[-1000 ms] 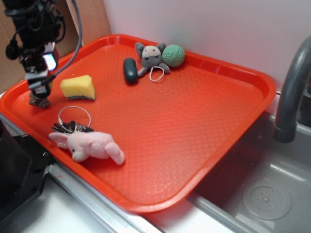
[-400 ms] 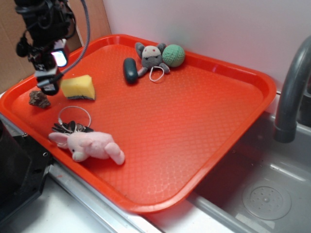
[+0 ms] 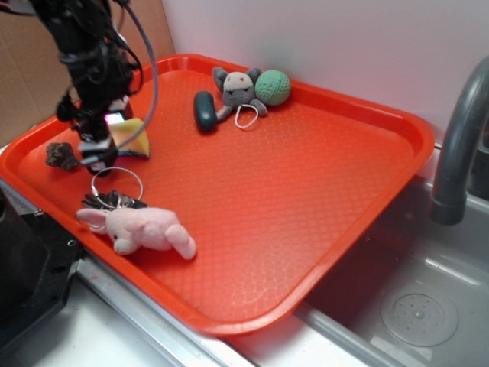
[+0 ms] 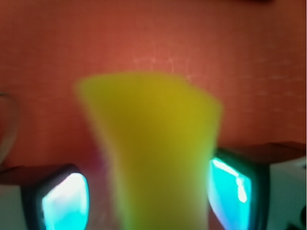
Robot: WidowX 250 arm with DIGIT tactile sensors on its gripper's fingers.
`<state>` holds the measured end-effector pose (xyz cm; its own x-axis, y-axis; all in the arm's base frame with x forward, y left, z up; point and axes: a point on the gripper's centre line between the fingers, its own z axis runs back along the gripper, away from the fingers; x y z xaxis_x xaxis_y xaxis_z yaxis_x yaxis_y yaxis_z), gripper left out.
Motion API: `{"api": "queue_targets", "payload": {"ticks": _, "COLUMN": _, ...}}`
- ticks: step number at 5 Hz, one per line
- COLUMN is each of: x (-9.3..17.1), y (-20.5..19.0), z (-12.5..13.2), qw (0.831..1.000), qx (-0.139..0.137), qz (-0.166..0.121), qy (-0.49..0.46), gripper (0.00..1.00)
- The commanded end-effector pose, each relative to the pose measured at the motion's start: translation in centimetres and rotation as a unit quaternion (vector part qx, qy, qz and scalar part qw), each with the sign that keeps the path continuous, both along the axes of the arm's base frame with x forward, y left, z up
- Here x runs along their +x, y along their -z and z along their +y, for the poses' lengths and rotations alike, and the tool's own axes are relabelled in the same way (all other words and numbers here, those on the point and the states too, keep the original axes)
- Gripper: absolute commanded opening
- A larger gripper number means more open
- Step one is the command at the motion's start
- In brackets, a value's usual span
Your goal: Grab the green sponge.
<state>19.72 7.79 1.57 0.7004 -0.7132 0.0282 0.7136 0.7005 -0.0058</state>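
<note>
The green sponge (image 3: 133,138) is a yellow foam wedge lying at the left of the red tray (image 3: 306,191), half hidden behind my arm. My gripper (image 3: 102,153) is lowered over its near end. In the wrist view the blurred yellow sponge (image 4: 153,143) fills the space between my two fingers. The left pad (image 4: 64,201) stands a little apart from it and the right pad (image 4: 230,187) is close against its side. The gripper (image 4: 148,201) is open around the sponge.
A brown rock (image 3: 61,155) lies left of the gripper. A key ring (image 3: 114,187) and a pink plush (image 3: 145,229) lie in front. A teal pebble (image 3: 205,109), a grey plush (image 3: 238,90) and a green knitted ball (image 3: 273,87) sit at the back. A faucet (image 3: 458,145) and sink are at the right.
My gripper has moved right from above the rock and come down over the sponge's near end. The sponge now sits between the fingers.
</note>
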Motion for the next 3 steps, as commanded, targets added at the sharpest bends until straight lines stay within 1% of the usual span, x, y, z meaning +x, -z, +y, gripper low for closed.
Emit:
{"api": "queue_targets", "payload": {"ticks": 1, "x": 0.9, "y": 0.2, "z": -1.6, "qw": 1.000, "qx": 0.012, "qz": -0.012, "qy": -0.021, "gripper": 0.00}}
{"api": "queue_targets", "payload": {"ticks": 2, "x": 0.2, "y": -3.9, "z": -2.6, "qw": 0.996, "qx": 0.028, "qz": -0.022, "qy": -0.079, "gripper": 0.00}}
{"api": "queue_targets", "payload": {"ticks": 3, "x": 0.6, "y": -8.8, "z": -5.1, "qw": 0.990, "qx": -0.002, "qz": -0.050, "qy": -0.134, "gripper": 0.00}}
